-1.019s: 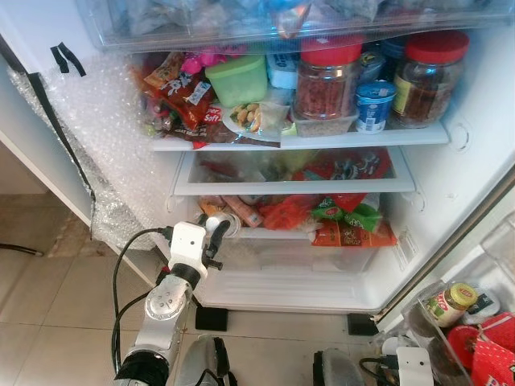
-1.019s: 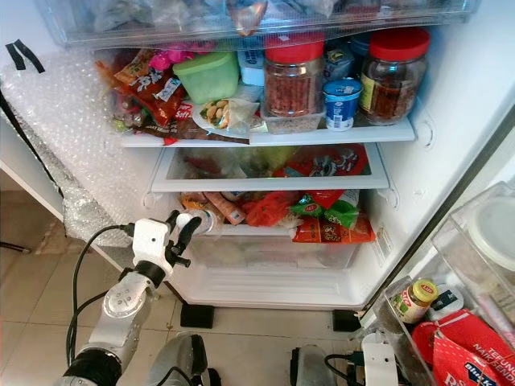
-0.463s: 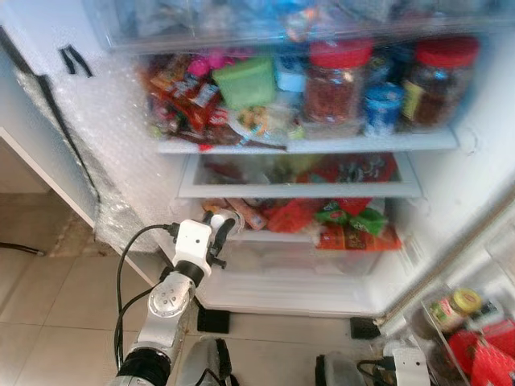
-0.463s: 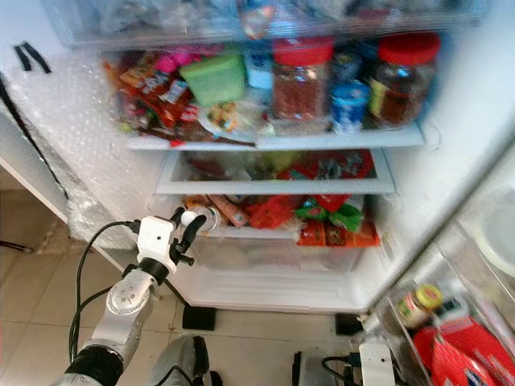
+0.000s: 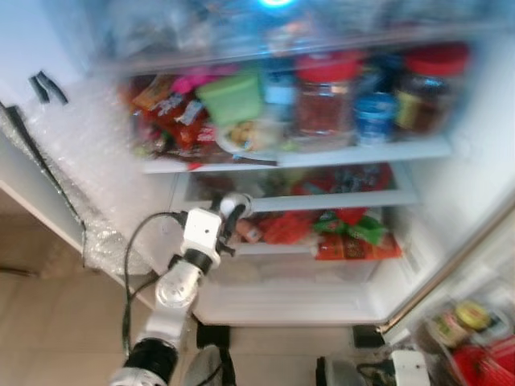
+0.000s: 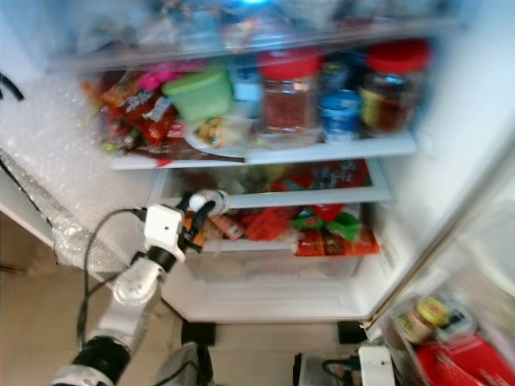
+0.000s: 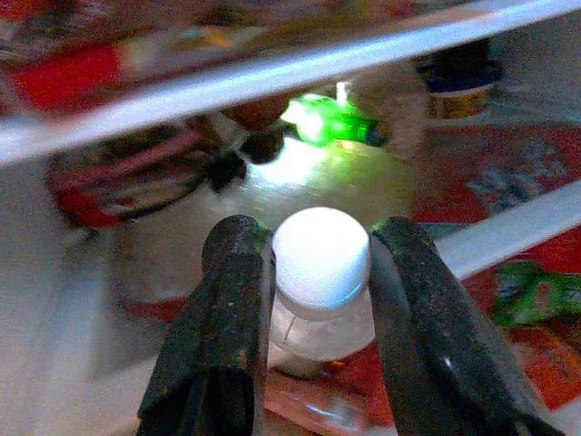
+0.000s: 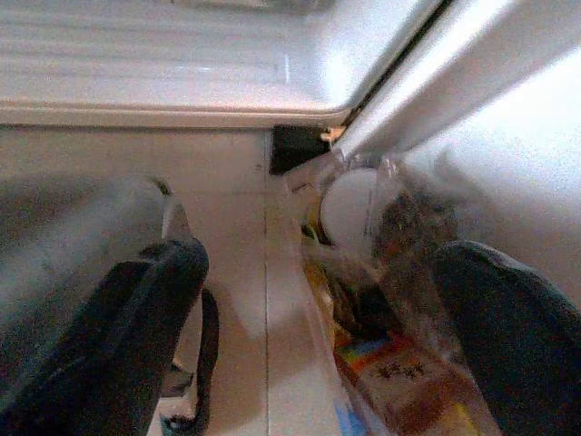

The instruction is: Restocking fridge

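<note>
Since a second ago the left gripper point(image 5: 231, 211) has risen toward the lower shelf point(image 5: 322, 199). From the head, it carries a white-capped bottle point(image 5: 235, 203). Its wrist camera shows fingers point(image 7: 227, 300) clamped on the bottle, base forward for insertion. The right gripper point(image 8: 318, 300) hangs wide open, empty, near the door.

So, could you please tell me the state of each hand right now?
Left hand: closed on a white-capped bottle at the fridge's lower shelf.
Right hand: open, holding nothing.

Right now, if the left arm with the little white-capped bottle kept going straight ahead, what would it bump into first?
Probably the snack packets packed on the lower shelf beyond the left gripper and its bottle; blur leaves depth uncertain.
</note>
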Robot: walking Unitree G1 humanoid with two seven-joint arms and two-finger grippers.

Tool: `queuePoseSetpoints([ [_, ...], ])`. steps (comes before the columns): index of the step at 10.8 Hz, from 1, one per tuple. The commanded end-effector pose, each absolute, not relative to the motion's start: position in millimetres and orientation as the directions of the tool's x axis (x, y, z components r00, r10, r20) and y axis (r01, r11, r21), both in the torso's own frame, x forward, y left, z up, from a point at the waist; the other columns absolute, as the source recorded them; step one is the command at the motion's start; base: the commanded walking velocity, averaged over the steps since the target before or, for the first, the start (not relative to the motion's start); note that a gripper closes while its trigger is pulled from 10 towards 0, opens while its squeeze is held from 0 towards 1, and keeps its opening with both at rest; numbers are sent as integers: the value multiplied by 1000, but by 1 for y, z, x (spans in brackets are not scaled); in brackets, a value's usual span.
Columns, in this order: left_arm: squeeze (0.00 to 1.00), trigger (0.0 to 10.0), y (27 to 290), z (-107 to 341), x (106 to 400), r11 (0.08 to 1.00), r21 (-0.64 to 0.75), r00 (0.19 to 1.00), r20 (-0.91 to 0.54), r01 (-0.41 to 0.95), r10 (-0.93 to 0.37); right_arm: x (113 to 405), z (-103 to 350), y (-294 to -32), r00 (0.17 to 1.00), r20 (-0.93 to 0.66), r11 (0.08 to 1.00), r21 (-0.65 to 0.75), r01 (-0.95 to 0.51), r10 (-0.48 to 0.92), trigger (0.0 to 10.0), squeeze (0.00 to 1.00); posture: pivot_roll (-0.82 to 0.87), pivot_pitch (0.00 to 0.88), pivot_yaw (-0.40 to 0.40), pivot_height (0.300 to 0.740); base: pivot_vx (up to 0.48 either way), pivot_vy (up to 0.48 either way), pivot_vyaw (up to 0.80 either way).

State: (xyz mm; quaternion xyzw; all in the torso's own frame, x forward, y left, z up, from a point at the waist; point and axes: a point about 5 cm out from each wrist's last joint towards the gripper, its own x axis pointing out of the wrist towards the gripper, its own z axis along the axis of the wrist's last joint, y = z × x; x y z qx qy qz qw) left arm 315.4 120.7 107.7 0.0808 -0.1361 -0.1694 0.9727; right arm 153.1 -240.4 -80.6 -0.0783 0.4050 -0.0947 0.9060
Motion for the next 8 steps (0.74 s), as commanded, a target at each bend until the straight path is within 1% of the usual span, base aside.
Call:
queuePoseSetpoints([
  [1,0,10000,122,109,316,930,221,908,237,295,-345,147,-84,-239,639,-735,973,-206,108,-226,10000,0,-134,116,121,626,281,0,0],
  [3,0,10000,119,114,319,868,409,893,219,282,-394,147,-84,-238,640,-738,976,-195,102,-214,10000,0,-134,117,122,626,0,0,0],
  [4,0,10000,116,109,321,770,561,880,144,303,-452,147,-84,-237,639,-740,977,-190,100,-210,10000,0,-134,117,123,626,0,0,0],
  [5,0,10000,119,100,325,688,658,889,60,307,-453,148,-84,-237,639,-741,978,-185,101,-206,10000,0,-134,117,125,626,0,0,0],
  [6,0,10000,123,93,327,627,720,901,4,298,-434,148,-84,-236,639,-741,978,-182,101,-204,10000,0,-136,118,126,626,0,0,0],
  [7,0,10000,133,83,333,479,832,917,-85,281,-390,148,-84,-236,640,-742,979,-180,99,-201,10000,0,-139,117,125,626,0,0,0],
  [8,0,10000,139,78,337,420,860,923,-134,289,-360,148,-84,-236,641,-741,979,-178,101,-201,10000,0,-137,117,126,626,0,0,0],
])
